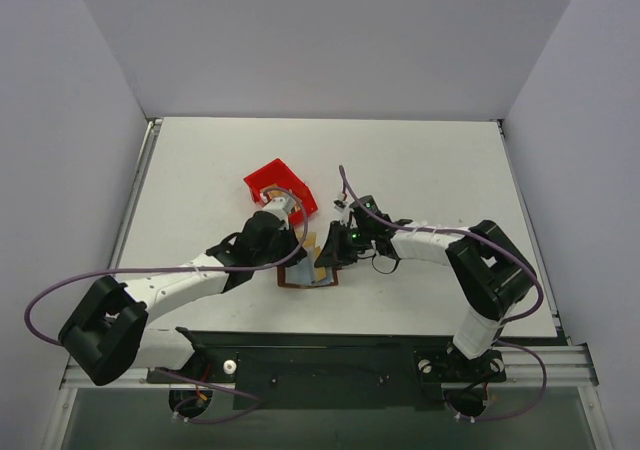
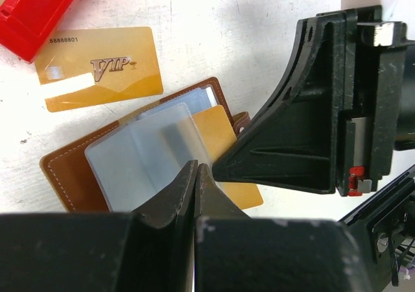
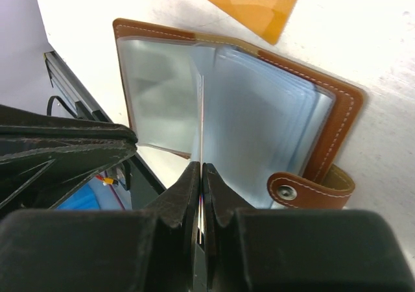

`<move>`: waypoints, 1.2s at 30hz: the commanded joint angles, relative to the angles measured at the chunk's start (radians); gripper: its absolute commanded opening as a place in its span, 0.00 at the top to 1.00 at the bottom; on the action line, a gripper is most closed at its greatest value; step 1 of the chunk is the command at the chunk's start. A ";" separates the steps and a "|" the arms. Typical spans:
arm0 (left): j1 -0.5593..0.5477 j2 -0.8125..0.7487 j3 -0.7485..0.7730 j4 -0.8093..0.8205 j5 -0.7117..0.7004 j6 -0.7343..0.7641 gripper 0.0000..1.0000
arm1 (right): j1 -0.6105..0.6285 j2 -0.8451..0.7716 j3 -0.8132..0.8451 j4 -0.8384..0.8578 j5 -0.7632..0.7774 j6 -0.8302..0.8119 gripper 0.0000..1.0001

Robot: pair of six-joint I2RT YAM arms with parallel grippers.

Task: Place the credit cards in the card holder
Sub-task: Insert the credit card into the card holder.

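Observation:
The card holder (image 1: 300, 281) lies open on the table between both arms, brown with light blue pocket panels (image 2: 139, 159) and a snap tab (image 3: 305, 191). My left gripper (image 2: 196, 169) is shut on the edge of one pocket panel and holds it lifted. My right gripper (image 3: 202, 169) is shut on a gold credit card (image 2: 217, 133), seen edge-on in its own view. The card's front part lies in among the panels. A right finger (image 2: 292, 136) shows beside the holder. A second gold card marked VIP (image 2: 97, 68) lies flat on the table behind the holder (image 3: 249, 0).
A red plastic bin (image 1: 280, 185) stands just behind the left gripper (image 1: 302, 254), its corner near the VIP card (image 2: 32, 13). The right gripper (image 1: 336, 250) is close to the left one over the holder. The table's near edge rail (image 1: 330, 355) lies just in front.

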 commanded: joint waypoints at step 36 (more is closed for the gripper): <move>0.050 -0.070 -0.090 -0.019 -0.085 -0.017 1.00 | 0.073 0.096 0.122 0.001 0.047 0.027 1.00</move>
